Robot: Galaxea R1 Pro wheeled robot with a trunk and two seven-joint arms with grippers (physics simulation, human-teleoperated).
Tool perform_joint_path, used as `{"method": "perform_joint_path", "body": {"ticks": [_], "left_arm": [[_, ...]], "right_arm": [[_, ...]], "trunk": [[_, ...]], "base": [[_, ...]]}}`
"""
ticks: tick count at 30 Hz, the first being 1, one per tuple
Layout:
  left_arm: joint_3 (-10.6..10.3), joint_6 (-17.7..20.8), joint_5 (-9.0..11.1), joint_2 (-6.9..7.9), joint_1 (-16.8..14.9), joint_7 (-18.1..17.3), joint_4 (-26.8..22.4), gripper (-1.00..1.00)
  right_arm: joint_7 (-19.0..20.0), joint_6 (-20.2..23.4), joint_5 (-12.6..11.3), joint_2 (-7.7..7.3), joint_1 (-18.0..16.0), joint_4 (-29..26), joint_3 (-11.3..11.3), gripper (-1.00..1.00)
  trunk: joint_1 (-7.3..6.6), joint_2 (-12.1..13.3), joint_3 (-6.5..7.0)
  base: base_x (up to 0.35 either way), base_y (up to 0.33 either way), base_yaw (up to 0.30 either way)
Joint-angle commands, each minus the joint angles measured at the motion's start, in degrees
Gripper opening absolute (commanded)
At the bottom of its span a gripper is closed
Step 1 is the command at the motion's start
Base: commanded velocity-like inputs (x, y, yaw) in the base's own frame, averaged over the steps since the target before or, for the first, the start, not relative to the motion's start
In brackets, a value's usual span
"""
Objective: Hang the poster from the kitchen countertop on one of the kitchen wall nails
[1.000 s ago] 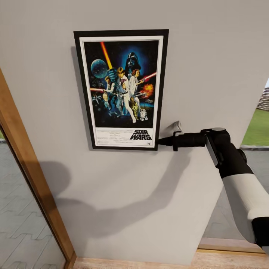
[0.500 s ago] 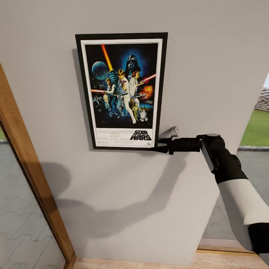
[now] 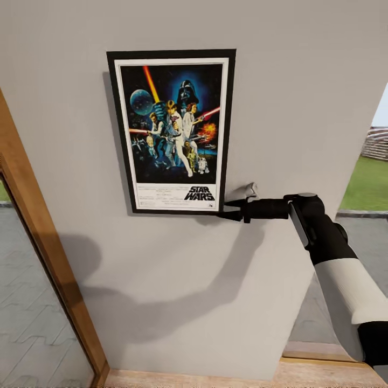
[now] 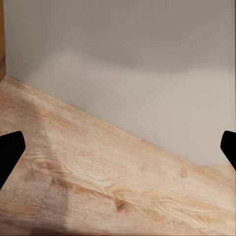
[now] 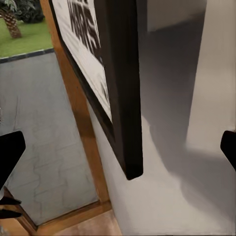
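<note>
The black-framed Star Wars poster (image 3: 171,132) hangs upright and flat against the grey wall (image 3: 280,81). My right gripper (image 3: 223,209) is open at the poster's lower right corner, one finger to either side of the frame's edge. In the right wrist view the frame's corner (image 5: 123,98) stands between the widely spread fingertips (image 5: 10,152), with a gap on both sides. My left gripper (image 4: 118,147) is open and holds nothing, low over the wooden floor (image 4: 98,187) by the wall's foot. The wall nails are hidden. The kitchen countertop is out of view.
A wooden door frame (image 3: 43,258) with glass runs down the left, close to the poster. The wall's end is at the right, with grass (image 3: 369,183) and paving beyond. Arm shadows fall on the wall below the poster.
My right gripper has gone from shut at the poster's lower right corner to open. The poster stays on the wall by itself. The view has shifted slightly.
</note>
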Motion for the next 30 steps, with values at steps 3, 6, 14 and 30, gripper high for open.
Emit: {"method": "perform_joint_path", "body": {"ticks": [3,6,14,30], "left_arm": [[-0.20,-0.30,0.16,0.01,-0.03,-0.15,0.08,1.00],[-0.20,-0.29,0.16,0.03,-0.03,-0.15,0.08,1.00],[-0.23,-0.30,-0.01,0.01,-0.03,-0.22,0.08,1.00],[-0.42,-0.29,-1.25,-0.25,-0.03,0.07,0.06,1.00]], "right_arm": [[0.07,0.43,-0.13,-0.04,-0.02,-0.02,0.09,1.00],[0.12,0.34,-0.18,-0.04,-0.02,-0.09,0.14,1.00],[0.16,-11.11,-6.49,-0.23,19.36,-2.95,-0.15,1.00],[-12.61,-53.17,-7.14,-1.30,41.27,49.16,-3.09,1.00]], "trunk": [[0.01,-0.04,-0.03],[0.01,-0.04,-0.03],[0.01,-0.04,-0.03],[0.01,-0.04,-0.03]], "base": [[-0.091,-0.058,0.000],[-0.204,-0.015,0.000],[-0.157,-0.002,0.000],[0.000,0.000,0.000]]}}
